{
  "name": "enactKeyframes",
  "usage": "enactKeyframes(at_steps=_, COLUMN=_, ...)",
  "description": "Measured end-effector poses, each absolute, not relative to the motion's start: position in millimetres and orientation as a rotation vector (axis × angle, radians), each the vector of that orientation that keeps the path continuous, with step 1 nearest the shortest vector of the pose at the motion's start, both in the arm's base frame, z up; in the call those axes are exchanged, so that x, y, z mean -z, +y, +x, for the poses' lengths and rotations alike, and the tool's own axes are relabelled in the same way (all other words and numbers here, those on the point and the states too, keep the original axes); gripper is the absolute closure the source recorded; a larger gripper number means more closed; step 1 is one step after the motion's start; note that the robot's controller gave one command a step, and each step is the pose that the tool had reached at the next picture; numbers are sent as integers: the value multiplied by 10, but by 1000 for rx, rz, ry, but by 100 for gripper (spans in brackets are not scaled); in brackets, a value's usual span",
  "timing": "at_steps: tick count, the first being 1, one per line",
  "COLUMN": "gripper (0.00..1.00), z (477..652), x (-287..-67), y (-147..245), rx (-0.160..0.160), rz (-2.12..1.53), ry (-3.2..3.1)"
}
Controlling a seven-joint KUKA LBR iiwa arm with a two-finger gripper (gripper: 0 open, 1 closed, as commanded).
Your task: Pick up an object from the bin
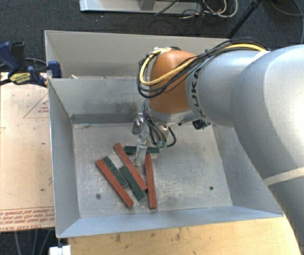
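Observation:
My gripper (142, 149) reaches down from under the orange wrist cover into the middle of the bin, its fingertips right at the upper end of a small cluster of flat sticks. Nearest it lie a red-brown stick (129, 161) running diagonally and another red-brown stick (150, 180) lying almost straight toward the front. A dark green stick (132, 183) rests crosswise behind their upper ends. The fingertips sit close over the top ends of these sticks; whether anything is between them is hidden.
A second dark green stick and a long red-brown stick (114, 183) lie left of the cluster, toward the front-left. The arm covers the bin's right back part. Bare bin floor lies to the right and far left.

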State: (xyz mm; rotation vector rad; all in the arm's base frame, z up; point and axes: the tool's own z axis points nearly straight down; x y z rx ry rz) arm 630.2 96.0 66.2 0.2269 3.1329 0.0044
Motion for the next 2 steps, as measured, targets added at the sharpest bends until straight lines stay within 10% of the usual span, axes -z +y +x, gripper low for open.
enactKeyframes(at_steps=1, gripper=100, z=6316, x=-714, y=933, rx=-4, rz=235, ry=3129)
enactKeyframes(at_steps=2, gripper=100, z=6211, x=-2309, y=781, rx=-4, rz=295, ry=3116)
